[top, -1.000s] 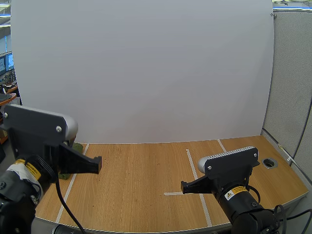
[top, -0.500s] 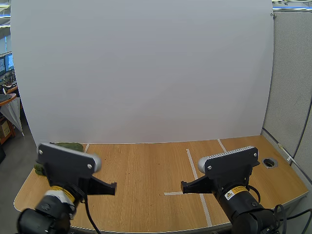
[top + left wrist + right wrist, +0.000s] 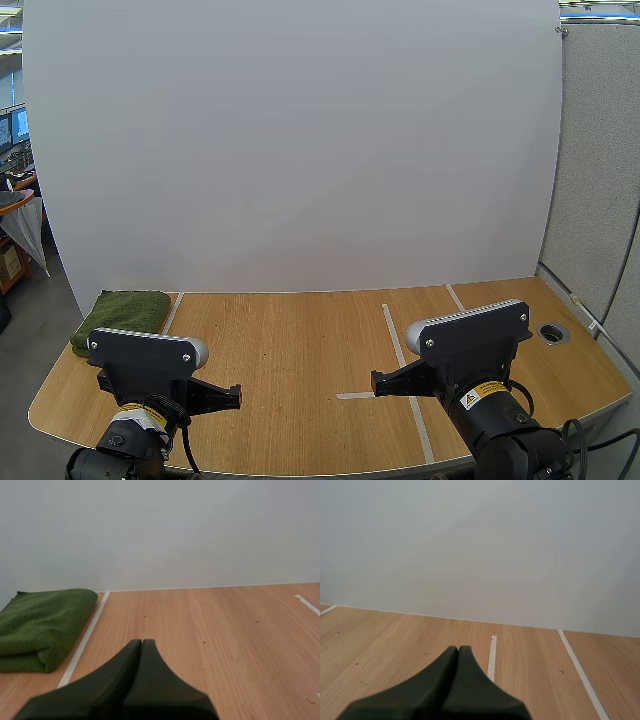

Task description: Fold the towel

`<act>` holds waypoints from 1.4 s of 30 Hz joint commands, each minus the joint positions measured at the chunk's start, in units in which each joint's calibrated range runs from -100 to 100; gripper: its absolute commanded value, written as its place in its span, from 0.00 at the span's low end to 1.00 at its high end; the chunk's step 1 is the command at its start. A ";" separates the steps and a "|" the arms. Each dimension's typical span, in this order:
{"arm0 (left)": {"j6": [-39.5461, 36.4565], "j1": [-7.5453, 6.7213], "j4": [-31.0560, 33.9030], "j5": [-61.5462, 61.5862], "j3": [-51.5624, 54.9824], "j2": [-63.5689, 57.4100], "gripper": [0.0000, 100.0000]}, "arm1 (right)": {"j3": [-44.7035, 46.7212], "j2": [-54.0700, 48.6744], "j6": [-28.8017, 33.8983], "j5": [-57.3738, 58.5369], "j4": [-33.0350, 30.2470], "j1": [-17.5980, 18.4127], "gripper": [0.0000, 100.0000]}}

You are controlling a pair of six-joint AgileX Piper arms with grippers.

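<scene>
Towel [image 3: 122, 318] folded at left end of table [image 3: 300, 350]; left pincer [image 3: 141, 641], right pincer [image 3: 458, 648] closed, empty.

Towel [image 3: 122, 318]: one, dark green, folded.
Soft, thick-piled cloth, folded into a flat, roughly rectangular stack of several layers with rounded folds and no loose corners. It lies flat on the wooden table [image 3: 300, 380] at the far left, near the left edge and towards the back. Its long right side is a smooth rounded fold running along a white tape line [image 3: 171, 312], just beside it on the outer side. The near end shows the layers stacked, the upper bulging slightly over the lower.
</scene>
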 commanded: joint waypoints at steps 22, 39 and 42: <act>-0.50 0.00 -0.95 -1.93 0.21 -0.22 0.00 | 0.00 -1.78 -0.29 -1.58 -0.37 -0.05 0.00; -0.50 0.00 -0.95 -1.93 0.21 -0.22 0.00 | 0.00 -1.78 -0.29 -1.58 -0.37 -0.05 0.00; -0.50 0.00 -0.95 -1.93 0.21 -0.22 0.00 | 0.00 -1.78 -0.18 -1.58 -0.05 -0.05 0.00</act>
